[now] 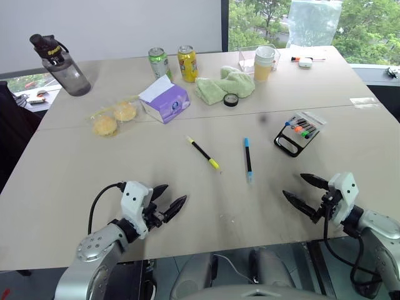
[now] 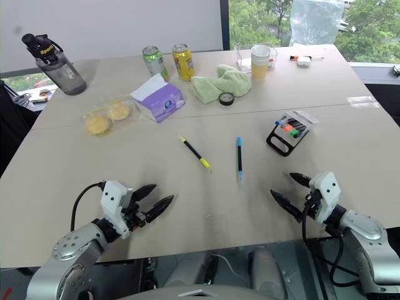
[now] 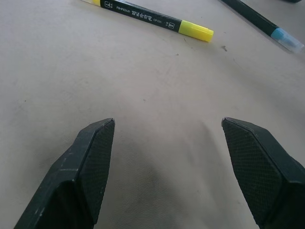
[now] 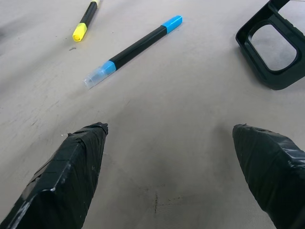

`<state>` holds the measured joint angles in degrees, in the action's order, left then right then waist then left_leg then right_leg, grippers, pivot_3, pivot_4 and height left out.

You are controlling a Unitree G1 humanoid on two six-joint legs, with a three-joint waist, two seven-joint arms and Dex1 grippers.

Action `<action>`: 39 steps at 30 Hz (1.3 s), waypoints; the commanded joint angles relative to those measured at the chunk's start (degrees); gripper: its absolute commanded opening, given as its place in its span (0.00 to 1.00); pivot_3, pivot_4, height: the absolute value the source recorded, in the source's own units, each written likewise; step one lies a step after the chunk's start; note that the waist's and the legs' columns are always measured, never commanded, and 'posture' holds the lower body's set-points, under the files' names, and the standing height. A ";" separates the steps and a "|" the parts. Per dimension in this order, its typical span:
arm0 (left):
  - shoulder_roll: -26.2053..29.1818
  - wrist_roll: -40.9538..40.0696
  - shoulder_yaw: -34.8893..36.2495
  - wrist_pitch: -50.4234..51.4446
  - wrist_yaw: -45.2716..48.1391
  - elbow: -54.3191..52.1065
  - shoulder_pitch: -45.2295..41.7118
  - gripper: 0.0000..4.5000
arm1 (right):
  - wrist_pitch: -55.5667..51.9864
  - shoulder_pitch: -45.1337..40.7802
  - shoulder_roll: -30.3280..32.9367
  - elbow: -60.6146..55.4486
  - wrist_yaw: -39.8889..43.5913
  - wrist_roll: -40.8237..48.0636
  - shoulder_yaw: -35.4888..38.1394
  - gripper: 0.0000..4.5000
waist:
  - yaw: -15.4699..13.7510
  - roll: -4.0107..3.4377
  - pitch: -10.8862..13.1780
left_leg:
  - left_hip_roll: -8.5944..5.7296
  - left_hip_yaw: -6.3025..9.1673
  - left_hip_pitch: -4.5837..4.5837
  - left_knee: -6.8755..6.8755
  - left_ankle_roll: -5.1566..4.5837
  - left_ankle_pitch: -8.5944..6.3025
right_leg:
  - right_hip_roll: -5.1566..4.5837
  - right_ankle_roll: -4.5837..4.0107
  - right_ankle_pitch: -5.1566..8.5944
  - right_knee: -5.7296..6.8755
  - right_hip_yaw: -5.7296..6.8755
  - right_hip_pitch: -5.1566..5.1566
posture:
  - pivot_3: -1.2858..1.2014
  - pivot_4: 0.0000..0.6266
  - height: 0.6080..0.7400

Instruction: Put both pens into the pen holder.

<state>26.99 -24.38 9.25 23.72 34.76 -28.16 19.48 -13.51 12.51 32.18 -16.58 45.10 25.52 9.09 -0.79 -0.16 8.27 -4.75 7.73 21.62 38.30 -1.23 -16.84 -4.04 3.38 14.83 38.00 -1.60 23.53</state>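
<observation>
Two black pens lie apart on the beige table (image 1: 75, 169). The yellow-capped pen (image 1: 204, 152) (image 3: 152, 20) lies at a slant near the middle. The light-blue-ended pen (image 1: 248, 159) (image 4: 131, 50) lies to its right, pointing away from me. The black pen holder (image 1: 299, 132) (image 4: 272, 57) with orange, green and blue tips lies further right. My left gripper (image 1: 167, 203) hovers open near the table's front edge, short of the yellow pen. My right gripper (image 1: 305, 190) stands open at the front right, near the blue pen and the holder. Nothing is between either pair of fingers.
At the back stand a purple tissue box (image 1: 165, 100), two drink cans (image 1: 159, 62), a green cloth (image 1: 225, 84), a black tape roll (image 1: 231, 99), a cup (image 1: 264, 62), a dark water bottle (image 1: 62, 65) and bagged buns (image 1: 112, 119).
</observation>
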 commanded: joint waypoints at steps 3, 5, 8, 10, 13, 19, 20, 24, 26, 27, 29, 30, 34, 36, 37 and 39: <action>0.12 1.38 -0.84 -1.76 -0.36 0.22 -1.32 0.83 | 0.42 -0.01 -0.93 -1.87 -0.70 0.10 -0.29 0.99 | 0.00 0.00 0.00 | 0.00 0.00 0.00 0.00 0.00 0.00 | 0.00 0.00 0.00 0.00 0.00 0.00 | 0.52 0.24 1.00; 0.02 1.58 -1.00 -1.88 -0.41 0.47 -1.58 0.83 | -0.08 0.03 -1.17 -2.47 -1.29 -0.02 -0.50 0.99 | 0.00 0.00 0.00 | 0.00 0.01 0.00 0.00 0.00 0.00 | 0.00 0.00 0.00 0.01 0.01 0.00 | 0.52 0.24 1.00; -0.12 2.11 -1.45 -2.22 -0.21 1.08 -1.94 0.83 | -0.85 -0.02 -1.35 -3.07 -2.07 0.14 -0.56 0.99 | 0.04 0.00 0.00 | 0.00 -0.01 0.00 0.00 0.00 0.00 | 0.00 0.00 0.00 0.00 -0.02 0.00 | 0.52 0.24 1.00; -0.21 2.28 -1.71 -2.31 -0.24 1.14 -2.11 0.83 | -0.84 0.21 -1.35 -3.24 -2.17 0.13 -0.65 0.99 | 0.03 0.00 0.00 | 0.00 -0.01 0.00 0.00 0.00 0.00 | 0.00 0.00 0.00 0.00 -0.01 0.00 | 0.52 0.24 1.00; -0.16 2.12 -1.71 -2.19 -0.17 1.01 -2.49 0.83 | -0.58 0.16 -1.68 -2.96 -2.45 -0.26 -0.89 0.99 | 0.01 0.00 0.00 | 0.00 0.00 0.00 0.00 0.00 0.00 | 0.00 0.00 0.00 0.00 0.00 0.00 | 0.52 0.24 1.00; 0.46 2.14 -1.30 -2.22 0.42 1.52 -2.99 0.83 | -0.58 -0.51 -2.26 -2.98 -3.31 -1.04 -1.55 0.99 | 0.04 0.00 0.00 | 0.00 0.00 0.00 0.00 0.00 0.00 | 0.00 0.00 0.00 0.00 -0.01 0.01 | 0.52 0.24 1.00; 0.60 2.06 -1.15 -2.48 0.73 1.59 -2.88 0.83 | -0.88 -0.57 -2.29 -3.43 -3.53 -1.07 -1.73 0.99 | 0.04 0.00 0.00 | 0.00 0.00 0.00 0.00 0.00 0.00 | 0.00 0.00 0.00 0.00 -0.01 0.01 | 0.52 0.24 1.00; 2.67 0.72 0.34 -3.36 3.97 1.61 -2.44 0.83 | -5.29 -3.72 -2.48 -7.46 -6.02 -0.22 -3.46 0.99 | 0.28 -0.01 0.01 | 0.00 0.00 0.00 0.00 0.00 0.00 | 0.01 0.00 0.00 0.01 -0.01 0.01 | 0.52 0.24 1.00; 4.91 -1.14 1.70 -2.57 6.85 1.38 -2.66 0.83 | -8.30 -6.65 -2.27 -8.81 -7.97 -1.05 -4.87 0.99 | 0.29 -0.01 0.01 | 0.02 0.00 -0.01 -0.01 0.01 0.01 | 0.02 0.00 0.00 0.03 -0.01 0.02 | 0.52 0.24 1.00; 6.71 -2.66 2.78 -1.47 8.91 1.26 -3.02 0.83 | -10.28 -8.52 -2.28 -9.35 -8.97 -1.25 -5.74 0.99 | 0.30 0.01 0.01 | 0.02 0.00 -0.01 0.00 0.01 0.01 | 0.02 0.00 0.00 0.03 0.00 0.02 | 0.52 0.24 1.00; 9.54 -5.60 4.75 0.29 11.84 1.44 -3.95 0.83 | -13.59 -11.47 -2.36 -10.04 -10.88 -1.95 -7.34 0.99 | 0.23 0.01 0.02 | 0.02 0.01 0.00 0.00 0.01 0.01 | 0.02 0.00 0.00 0.02 0.03 0.02 | 0.52 0.24 1.00; 11.07 -7.68 6.00 1.40 13.48 1.66 -4.74 0.83 | -15.71 -13.08 -2.61 -10.38 -11.97 -1.97 -8.18 0.99 | 0.18 0.01 0.02 | 0.02 0.02 0.01 0.00 0.01 0.01 | 0.02 -0.01 0.00 0.02 0.04 0.03 | 0.52 0.24 1.00; 15.73 -14.69 9.86 4.29 19.69 2.09 -7.37 0.83 | -22.88 -19.29 -4.05 -10.03 -16.37 -3.87 -12.21 0.99 | 0.07 0.02 0.02 | 0.01 0.08 0.06 0.00 0.01 0.01 | 0.01 -0.01 0.00 -0.02 0.11 0.04 | 0.52 0.24 1.00; 16.54 -16.74 11.21 4.60 20.90 2.54 -9.23 0.83 | -24.94 -22.48 -5.26 -8.97 -17.77 -5.16 -14.57 0.99 | 0.20 0.04 0.03 | -0.01 0.06 0.08 -0.01 0.01 0.01 | 0.00 -0.02 0.00 -0.03 0.10 0.07 | 0.52 0.24 1.00; 17.11 -17.79 11.55 5.08 21.76 2.51 -9.84 0.83 | -26.07 -24.25 -6.08 -8.22 -18.34 -5.81 -16.00 0.99 | 0.22 0.04 0.03 | -0.01 0.06 0.09 -0.01 0.01 0.01 | 0.00 -0.02 0.00 -0.02 0.12 0.10 | 0.52 0.24 1.00; 18.81 -18.13 11.30 5.56 24.04 2.18 -9.77 0.83 | -28.06 -28.06 -6.98 -5.96 -19.86 -9.07 -19.76 0.99 | 0.87 0.05 0.04 | 0.00 0.06 0.09 -0.01 0.01 0.01 | 0.01 -0.02 0.00 -0.02 0.10 0.12 | 0.52 0.24 1.00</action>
<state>44.72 -40.96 19.58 29.02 56.86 -25.24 9.60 -40.42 -14.11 25.47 -22.50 26.48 18.31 -9.10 0.08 -0.11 8.31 -4.75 7.78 21.71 38.29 -1.21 -16.83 -4.02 3.36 14.83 37.99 -1.51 23.66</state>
